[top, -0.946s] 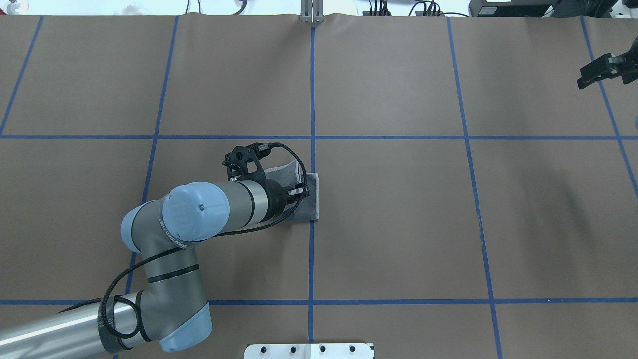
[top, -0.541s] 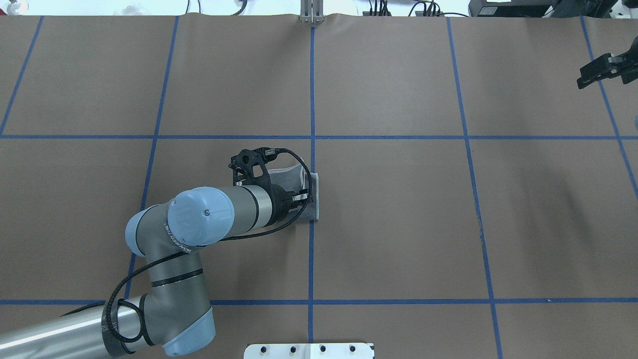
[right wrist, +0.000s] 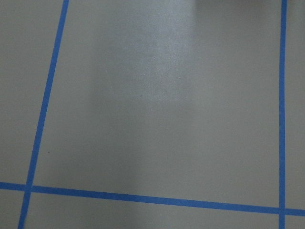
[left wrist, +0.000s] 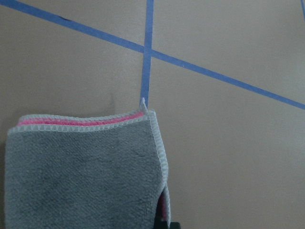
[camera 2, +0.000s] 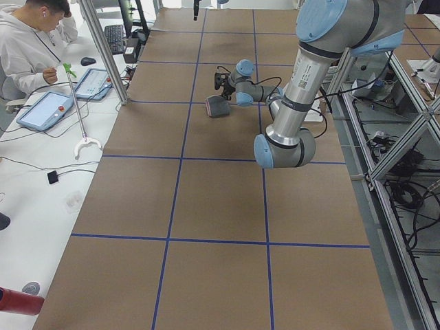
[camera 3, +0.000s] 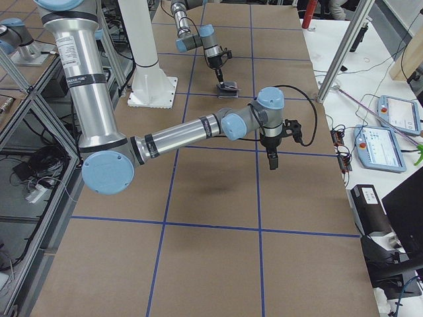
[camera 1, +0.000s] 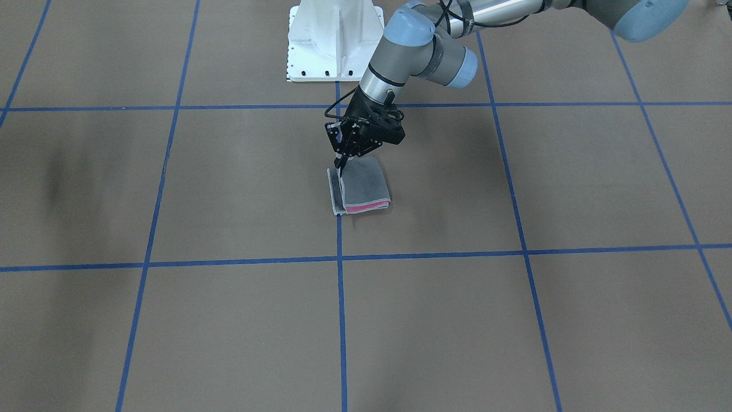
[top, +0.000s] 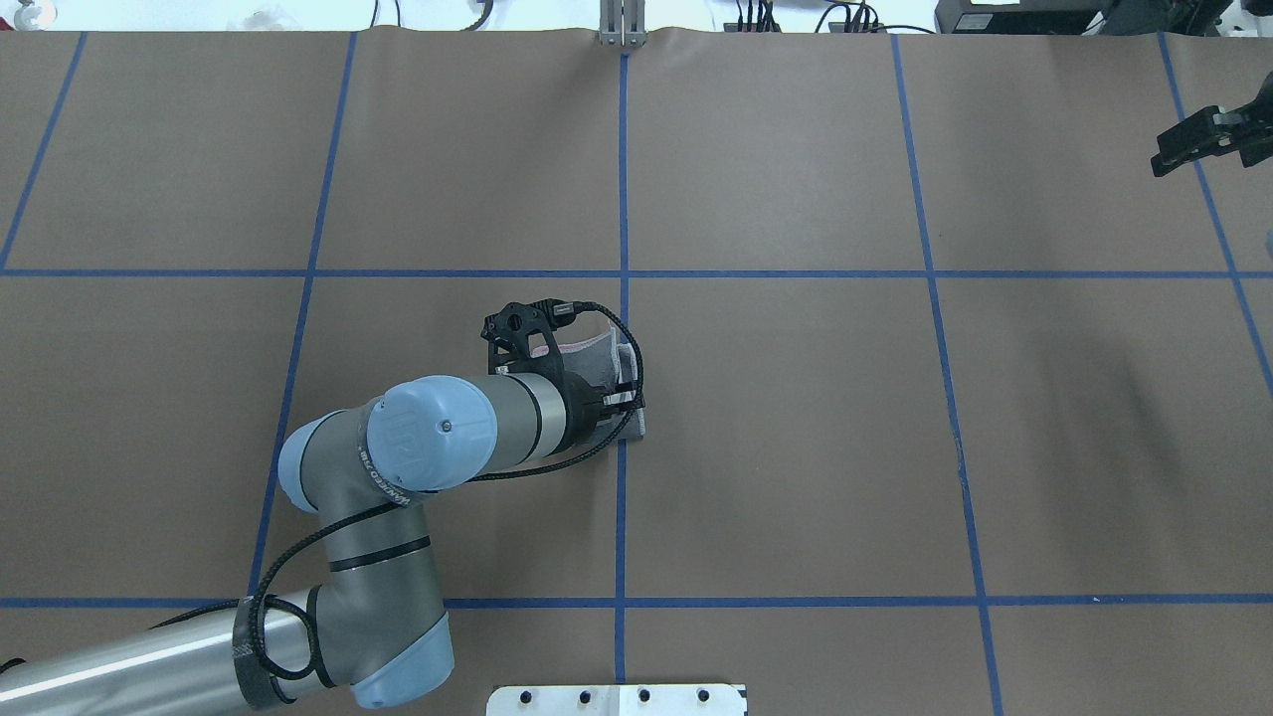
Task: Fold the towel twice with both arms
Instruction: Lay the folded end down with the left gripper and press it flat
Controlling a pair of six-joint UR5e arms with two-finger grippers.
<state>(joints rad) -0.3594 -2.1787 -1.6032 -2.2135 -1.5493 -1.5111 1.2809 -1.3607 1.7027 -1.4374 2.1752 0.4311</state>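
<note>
Pink-and-dark-grey terry towel (camera 1: 366, 184) lies on the brown desk (camera 1: 514, 171) over a blue tape line (camera 1: 339, 240). Your left tool (camera 1: 341, 165), pinching its corner, has dragged the flap further across (right tool (top: 1169, 157), well apart: empty, grip unreadable), so fold two is nearly closed.

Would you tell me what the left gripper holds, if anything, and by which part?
The left gripper pinches the towel by a corner of its folded-over top layer, nearest the robot.

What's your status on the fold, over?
Left gripper shut on towel corner. Grey side up, pink edge showing. Right gripper far off, empty, jaws unclear. Nothing in the way.
</note>
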